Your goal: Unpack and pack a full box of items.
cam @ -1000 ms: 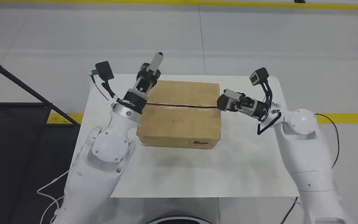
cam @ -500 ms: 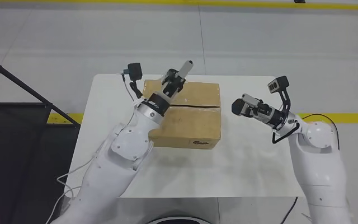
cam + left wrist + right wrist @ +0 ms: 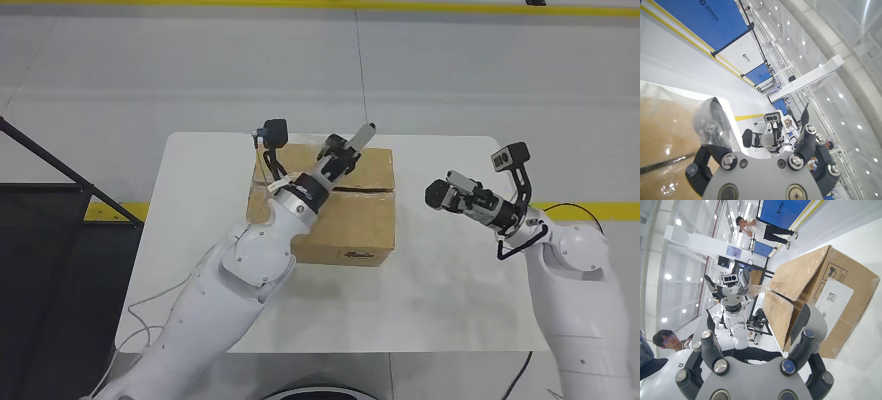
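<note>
The white table (image 3: 440,290) is carrying one brown box (image 3: 350,225), which is sitting near the table's middle, toward the far edge. Both of its top flaps (image 3: 378,168) are lying down and meeting at a seam (image 3: 370,189) that is running along the box's length. The left gripper (image 3: 348,140) is hanging over the box top, above the seam and the far flap, with its jaws spread wide and grasping nothing between them. The right gripper (image 3: 445,187) is hovering over bare table off the box's right end, apart from the cardboard, with its jaws also released and empty. A strip of clear tape (image 3: 758,288) is clinging to one left finger (image 3: 714,106). In the right wrist view it is stretching from that finger down to the seam, so it appears to be sticking there rather than being pinched. Judging from this, the unpacking is only starting: the seal is being stripped and the flaps are not yet lifted, though they are gaping slightly at the end facing the right gripper. The next move is probably calling for the left arm to draw the tape clear of the seam and shed it. Each gripper is then likely needing a fingertip under a flap edge to fold it outward. Tape clinging to the finger may be making later grasps awkward.
</note>
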